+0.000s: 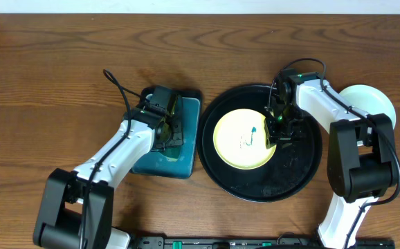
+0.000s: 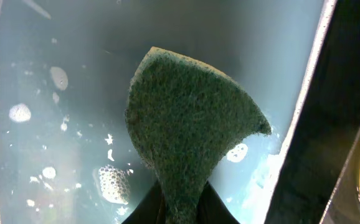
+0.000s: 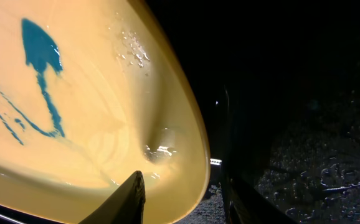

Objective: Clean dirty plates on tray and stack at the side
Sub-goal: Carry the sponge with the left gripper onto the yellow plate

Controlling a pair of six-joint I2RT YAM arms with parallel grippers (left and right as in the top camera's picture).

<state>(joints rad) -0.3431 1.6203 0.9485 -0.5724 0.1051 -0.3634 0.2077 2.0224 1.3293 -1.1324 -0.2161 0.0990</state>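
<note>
Now, right gripper (image 1: 277, 128) closing on the plate's (image 1: 236, 144) rim, we should bring the left gripper's (image 2: 183, 206) pinched sponge (image 2: 186, 118) onto the marks (image 3: 40, 56).

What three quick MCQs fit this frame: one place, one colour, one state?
1. The yellow plate lies: A) on the black tray B) on bare tabletop C) on another plate.
2. Its scribble marks are: A) red B) black C) teal.
3. The left gripper is: A) open and empty B) shut on the sponge C) out of view.
Key: 1 A, overhead shows the tray's rim all round it; 2 C, the right wrist view shows teal strokes; 3 B, the sponge's base is pinched in it.
</note>
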